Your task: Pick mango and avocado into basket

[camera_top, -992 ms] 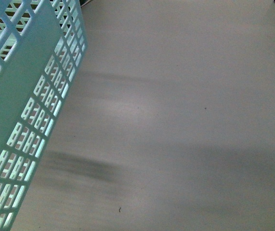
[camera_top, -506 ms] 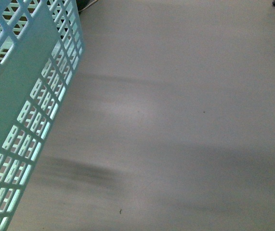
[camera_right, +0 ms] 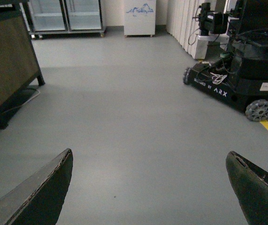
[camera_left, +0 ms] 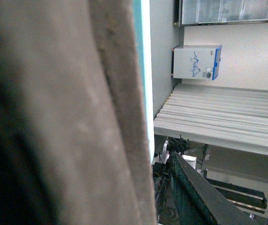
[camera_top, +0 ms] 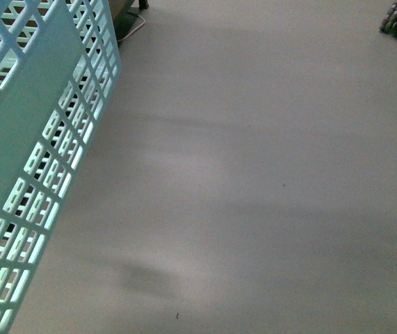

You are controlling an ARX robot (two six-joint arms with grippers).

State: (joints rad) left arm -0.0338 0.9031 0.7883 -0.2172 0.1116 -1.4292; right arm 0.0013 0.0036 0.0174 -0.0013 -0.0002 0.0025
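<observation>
The aqua-teal basket (camera_top: 24, 139) hangs at the left of the front view, its slotted side tilted above the grey floor. In the left wrist view its brown-grey handle (camera_left: 68, 112) fills most of the picture, very close, with a strip of teal rim (camera_left: 144, 70) beside it; my left gripper is shut on this handle and one dark finger (camera_left: 195, 192) shows. My right gripper (camera_right: 150, 161) is open and empty, its two dark fingers spread wide above bare floor. The mango and the avocado are out of view.
A grey floor (camera_top: 254, 174) fills the front view. A black wheeled ARX robot base (camera_right: 237, 79) stands to one side, a dark wooden-panelled stand (camera_right: 7, 61) to the other, glass-door fridges (camera_right: 68, 16) and a white box (camera_right: 140, 16) by the far wall.
The front view has shifted: the floor speck and shadow slid downwards, and the wheeled base and a cable have come into view at the top. The basket has barely moved in the view.
</observation>
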